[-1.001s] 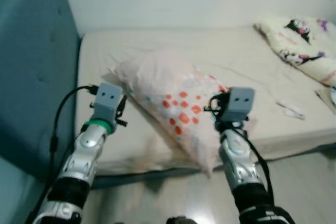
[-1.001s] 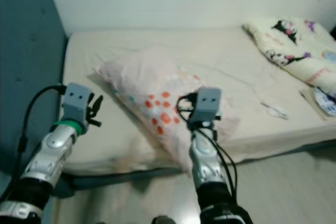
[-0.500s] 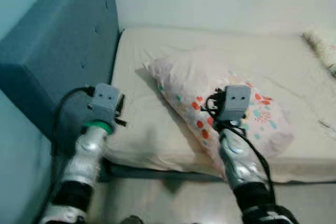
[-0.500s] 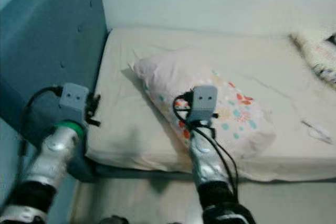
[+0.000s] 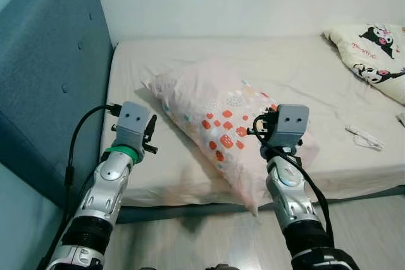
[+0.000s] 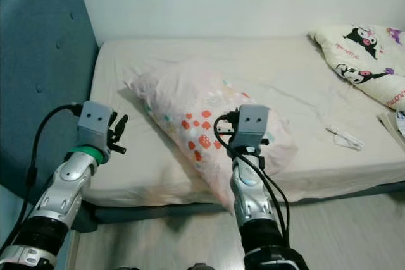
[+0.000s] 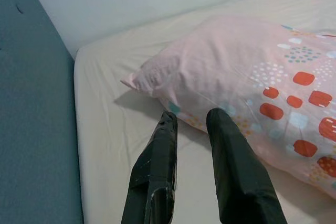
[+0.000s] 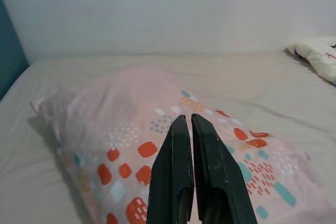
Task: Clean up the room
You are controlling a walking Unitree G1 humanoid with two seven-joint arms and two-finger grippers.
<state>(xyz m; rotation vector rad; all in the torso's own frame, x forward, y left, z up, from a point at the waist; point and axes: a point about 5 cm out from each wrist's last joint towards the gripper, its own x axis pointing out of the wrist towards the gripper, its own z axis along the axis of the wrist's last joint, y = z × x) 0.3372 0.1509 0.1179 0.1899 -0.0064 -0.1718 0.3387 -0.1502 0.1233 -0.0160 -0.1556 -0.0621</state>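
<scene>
Diagonally across the bed (image 5: 297, 61) lies the pink pillow (image 5: 218, 118), with the left gripper (image 7: 191, 124) slightly apart beside it and the right gripper (image 8: 186, 124) closed together above it.

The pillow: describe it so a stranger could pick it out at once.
Start at the bed with the beige sheet, set against the teal padded headboard. The pillow lies slantwise near the headboard end. It is pale pink with red and teal spots, whereas the cartoon-print blanket sits at the far end.
</scene>
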